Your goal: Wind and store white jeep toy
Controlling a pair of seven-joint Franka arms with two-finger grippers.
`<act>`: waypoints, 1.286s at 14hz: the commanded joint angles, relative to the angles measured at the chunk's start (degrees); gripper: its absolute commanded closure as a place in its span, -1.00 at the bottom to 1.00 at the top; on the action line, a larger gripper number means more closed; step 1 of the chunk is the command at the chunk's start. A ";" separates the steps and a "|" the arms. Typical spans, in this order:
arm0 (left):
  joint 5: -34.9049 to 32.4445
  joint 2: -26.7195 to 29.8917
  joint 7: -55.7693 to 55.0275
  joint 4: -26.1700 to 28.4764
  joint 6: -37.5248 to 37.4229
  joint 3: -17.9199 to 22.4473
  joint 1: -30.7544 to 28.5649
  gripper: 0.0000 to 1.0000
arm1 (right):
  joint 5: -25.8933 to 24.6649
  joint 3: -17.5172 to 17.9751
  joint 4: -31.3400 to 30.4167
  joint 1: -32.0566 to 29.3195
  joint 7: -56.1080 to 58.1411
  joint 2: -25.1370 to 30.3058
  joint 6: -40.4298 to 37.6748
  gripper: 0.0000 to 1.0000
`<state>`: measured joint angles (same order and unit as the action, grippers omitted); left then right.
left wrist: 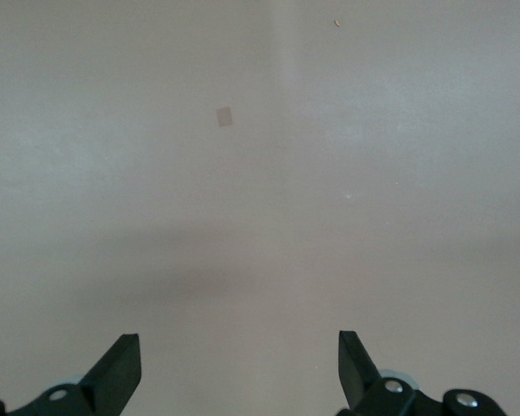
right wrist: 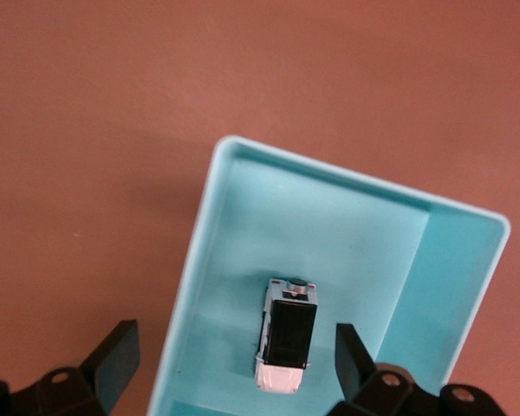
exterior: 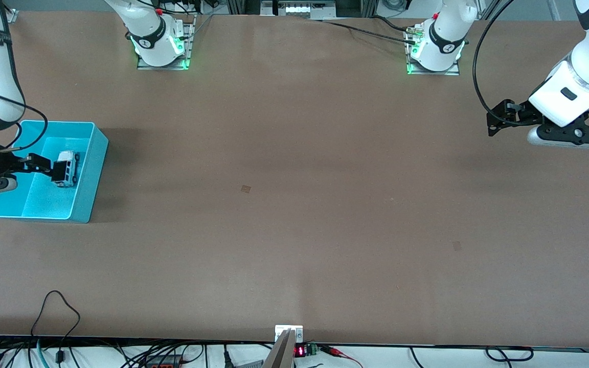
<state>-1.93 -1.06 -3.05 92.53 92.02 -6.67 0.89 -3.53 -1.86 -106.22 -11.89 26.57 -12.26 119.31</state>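
The white jeep toy (exterior: 68,167) rests on the floor of the cyan bin (exterior: 88,180) at the right arm's end of the table. In the right wrist view the jeep (right wrist: 288,347) shows its black roof panel, and the bin (right wrist: 355,189) fills much of the frame. My right gripper (exterior: 50,167) hangs over the bin, open and holding nothing. In its wrist view the right gripper (right wrist: 234,351) has one finger over the bare table outside the bin and the other beside the jeep, not touching it. My left gripper (exterior: 496,121) waits open and empty over bare table at the left arm's end, and its own wrist view (left wrist: 237,355) shows the same.
A small dark mark (exterior: 246,188) lies on the brown table near its middle; it also shows in the left wrist view (left wrist: 224,116). Another faint mark (exterior: 457,246) lies nearer the front camera. Cables (exterior: 59,317) trail along the front edge.
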 commanded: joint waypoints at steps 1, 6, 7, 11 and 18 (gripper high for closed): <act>0.26 -0.26 -0.38 -1.39 -1.32 -0.19 -0.36 -1.00 | 0.89 -0.34 4.34 3.26 -3.96 2.06 -7.65 -1.00; 0.26 -0.35 -0.37 -1.48 -1.23 -0.19 -0.36 -1.00 | 3.27 -0.25 5.41 7.15 -12.14 9.96 -14.53 -1.00; 0.26 -0.26 -0.38 -1.39 -1.31 -0.19 -0.36 -1.00 | 3.44 -0.25 5.41 7.32 -12.07 10.58 -15.32 -1.00; 0.26 -0.26 -0.38 -1.39 -1.40 -0.19 -0.36 -1.00 | 3.88 0.10 5.32 10.74 -16.70 13.57 -17.26 -1.00; 0.26 -0.35 -0.29 -1.39 -1.40 -0.19 -0.36 -1.00 | 4.68 0.19 3.48 14.60 -26.45 18.85 -19.46 -1.00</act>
<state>-1.93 -1.06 -3.06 92.49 91.92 -6.66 0.67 0.31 -1.50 -101.32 0.46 4.71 4.77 100.03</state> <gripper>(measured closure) 0.000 0.000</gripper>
